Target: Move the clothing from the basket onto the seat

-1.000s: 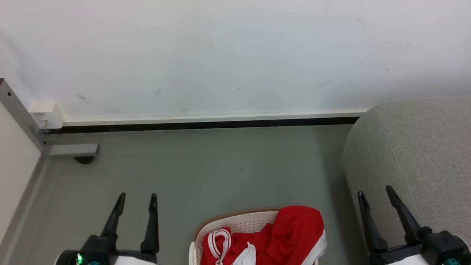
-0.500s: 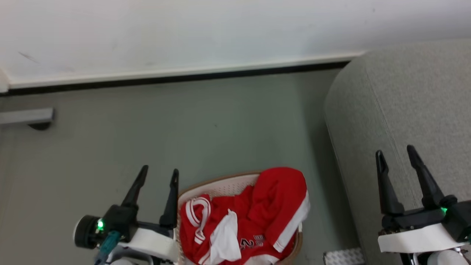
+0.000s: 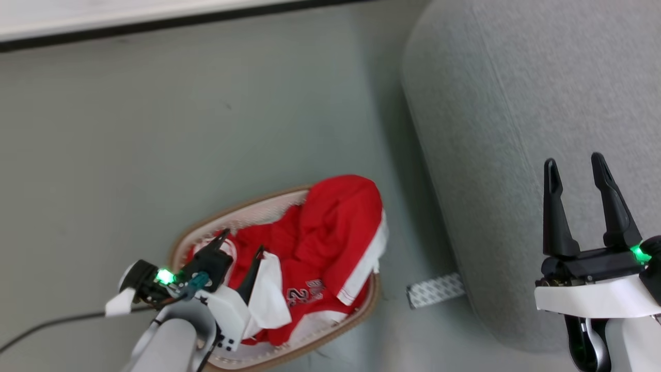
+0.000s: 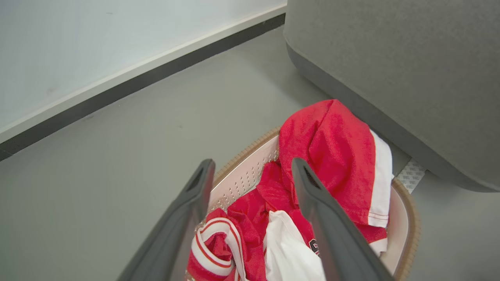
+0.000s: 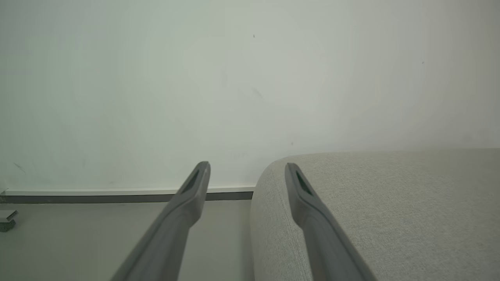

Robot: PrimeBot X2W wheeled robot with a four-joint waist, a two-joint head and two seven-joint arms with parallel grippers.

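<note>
Since a second ago the head camera is tipping down, so the wall is sliding out of the top of that view. The left gripper (image 3: 241, 242), which was standing over bare floor to the left of the basket, is now hanging over the basket itself. I am looking at grey floor (image 3: 155, 129) running up to a dark baseboard (image 3: 103, 37). The seat (image 3: 516, 113) is taking up the right side as a light grey upholstered bulk, its rounded arm facing the basket. The basket (image 3: 253, 211) is sitting on the floor just beside that arm, and I cannot tell whether the two are touching. The clothing (image 3: 335, 227) is lying heaped in the basket, with one red fold and its white band draping over the rim on the side nearest the seat, and dark numerals are showing on the front. A white cloth (image 3: 271, 299) is lying on top of the red, next to one finger of the left gripper. That gripper's fingers are standing spread above the heap, pinching nothing; in the left wrist view I am seeing cloth between and below them. The right gripper (image 3: 573, 160) is hovering over the seat, its fingers also spread and empty. A small patterned strip (image 3: 434, 290) is poking out from under the seat.
</note>
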